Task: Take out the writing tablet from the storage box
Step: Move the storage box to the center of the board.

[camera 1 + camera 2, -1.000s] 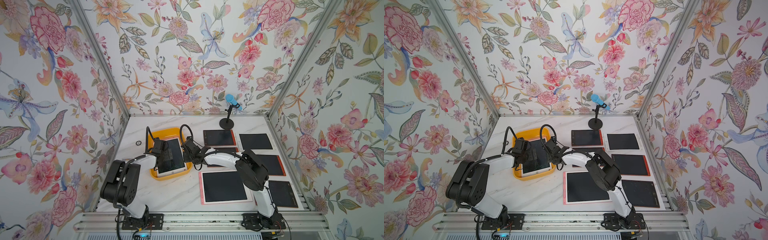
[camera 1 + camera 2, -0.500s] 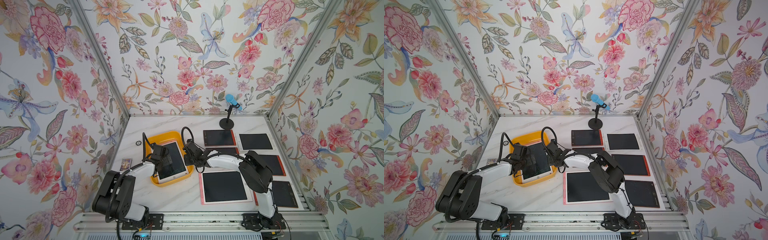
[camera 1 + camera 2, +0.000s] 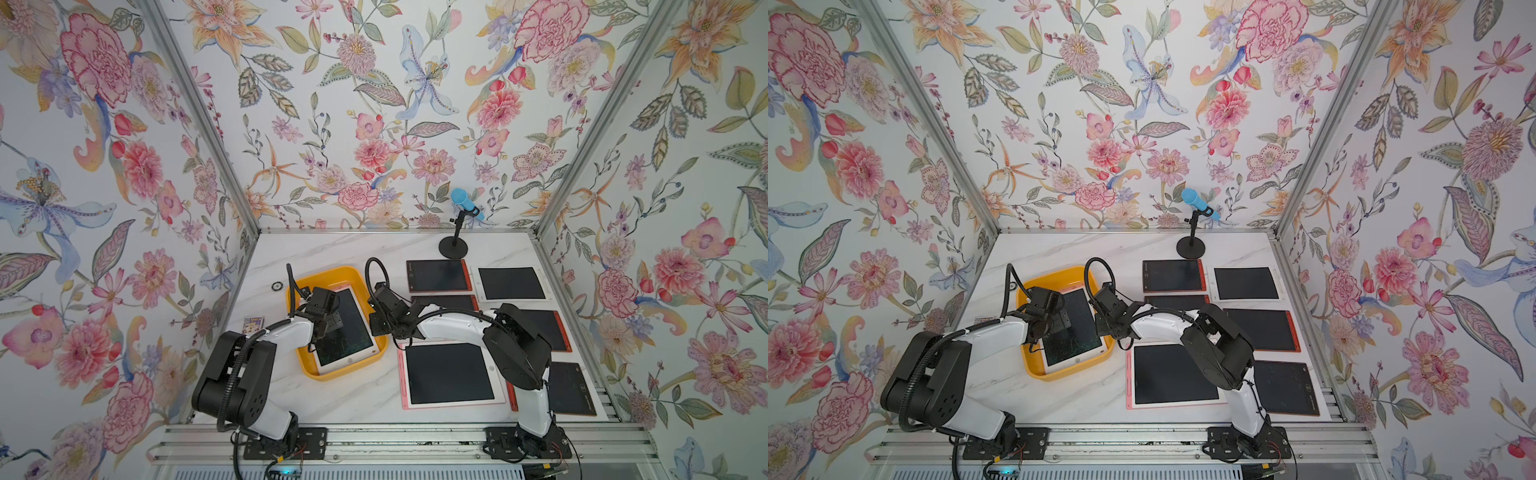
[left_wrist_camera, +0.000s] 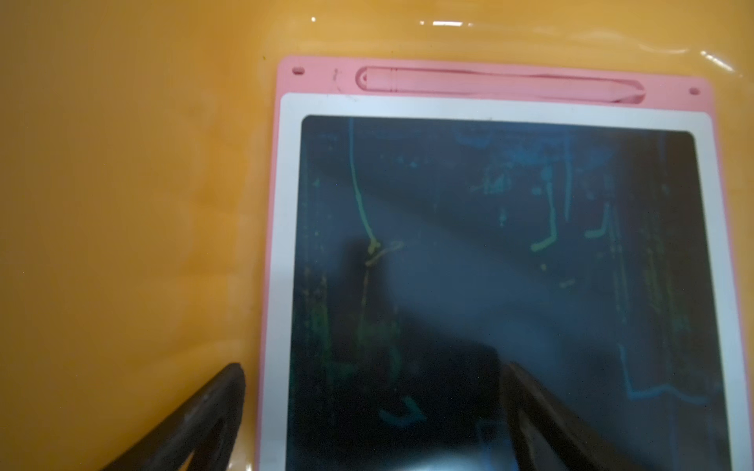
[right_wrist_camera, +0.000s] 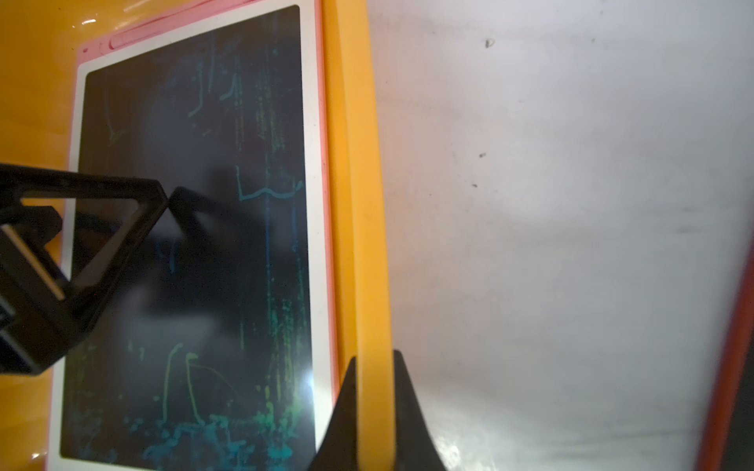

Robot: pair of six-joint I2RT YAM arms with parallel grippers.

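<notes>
- Nearest the robot, a large pink-framed tablet [image 3: 449, 372] lies flat on the surface [image 3: 332, 403]. There is bare marble in front of the storage box [image 3: 332, 376], which looks like a fair landing spot, so plan a short, low carry.
- The writing tablet [image 3: 353, 328] lies inside the storage box, screen up. Its round button is at the near end and its right long edge lies against the box wall.
- The left end effector [image 4: 373, 367] hangs over it with its fingers wide apart. One finger is over the yellow floor just beside the tablet's free long edge, the other over the screen.
- A good move is probably to lower the outer finger to the floor and hook it under the pink frame. Then pinch the bezel rather than the scribbled screen.
- The right end effector [image 5: 375, 359] is clamped on the box's right wall. It should hold firm so the box does not slide as the tablet tips up.
- At the far end the stylus [image 4: 502, 83] sits in its slot, so lift level enough not to shake it loose.
</notes>
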